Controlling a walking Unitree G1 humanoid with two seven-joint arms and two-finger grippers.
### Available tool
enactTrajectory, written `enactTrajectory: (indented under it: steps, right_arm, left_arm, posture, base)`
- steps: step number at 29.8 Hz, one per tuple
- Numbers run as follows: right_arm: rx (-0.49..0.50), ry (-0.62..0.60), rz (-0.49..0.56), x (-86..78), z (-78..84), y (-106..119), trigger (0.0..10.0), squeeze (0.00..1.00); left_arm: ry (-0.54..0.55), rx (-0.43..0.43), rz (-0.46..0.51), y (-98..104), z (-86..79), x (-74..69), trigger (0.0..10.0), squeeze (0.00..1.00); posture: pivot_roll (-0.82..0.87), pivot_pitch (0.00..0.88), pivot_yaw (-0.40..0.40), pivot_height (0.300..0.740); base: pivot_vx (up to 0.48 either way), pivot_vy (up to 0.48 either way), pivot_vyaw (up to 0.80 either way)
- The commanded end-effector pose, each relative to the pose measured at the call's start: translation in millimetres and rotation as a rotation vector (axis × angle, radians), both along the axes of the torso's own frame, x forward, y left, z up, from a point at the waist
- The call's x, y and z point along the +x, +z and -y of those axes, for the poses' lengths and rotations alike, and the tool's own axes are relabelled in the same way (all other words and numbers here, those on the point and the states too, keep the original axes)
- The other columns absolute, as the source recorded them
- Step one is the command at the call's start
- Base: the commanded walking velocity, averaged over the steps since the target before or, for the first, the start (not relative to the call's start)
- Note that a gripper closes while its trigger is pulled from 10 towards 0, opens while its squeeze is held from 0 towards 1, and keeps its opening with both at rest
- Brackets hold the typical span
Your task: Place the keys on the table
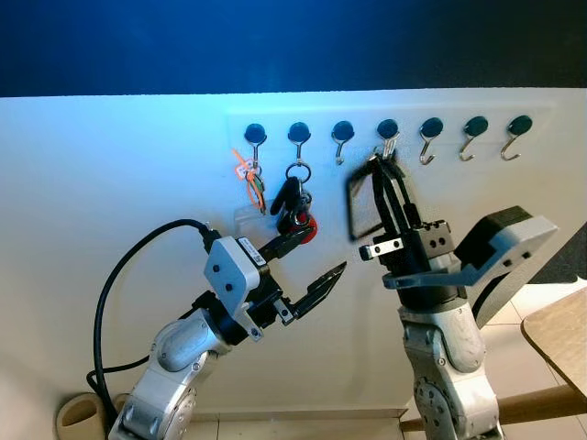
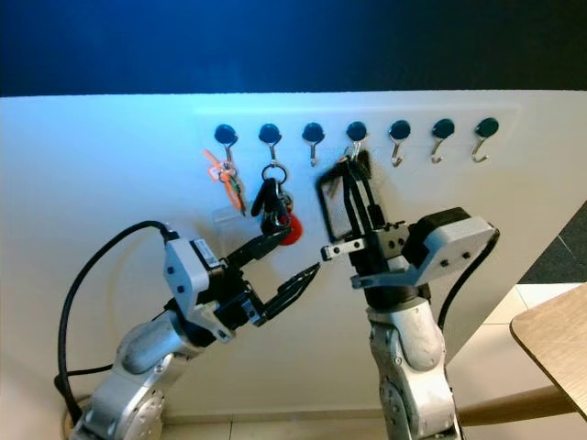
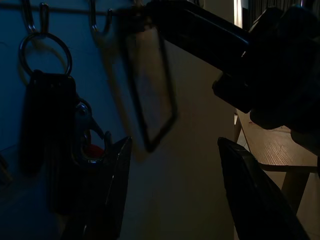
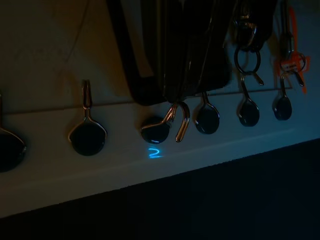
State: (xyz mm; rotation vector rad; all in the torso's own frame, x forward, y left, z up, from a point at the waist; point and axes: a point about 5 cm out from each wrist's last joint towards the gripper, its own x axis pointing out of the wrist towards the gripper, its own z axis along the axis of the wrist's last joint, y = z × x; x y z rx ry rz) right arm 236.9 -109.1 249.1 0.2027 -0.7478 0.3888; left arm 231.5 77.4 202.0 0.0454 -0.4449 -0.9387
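The only mark I can read is a glowing blue "2" on the white hook board in the right wrist view, just beside the dark round base of one hook. I see a small white label on the left gripper's housing in the head views, but its print is too small to read.

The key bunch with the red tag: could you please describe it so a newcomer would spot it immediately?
On the white wall runs a row of hooks. The red-tagged key bunch hangs from the second hook from the left, with a black fob; the orange-tagged bunch beside it lacks both.
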Motion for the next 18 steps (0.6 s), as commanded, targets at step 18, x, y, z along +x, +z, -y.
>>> enactTrajectory:
  steps: [18]
  right_arm:
    - [-0.028,-0.04,-0.128,-0.5,8.6,-30,0.0,0.0]
  left_arm:
    - [-0.024,0.014,0.022,4,3.5,-3.2,10.0,0.0]
  posture:
    - [0.02,0.084,0.014,0.74]
  base:
    - [0.0,0.0,0.0]
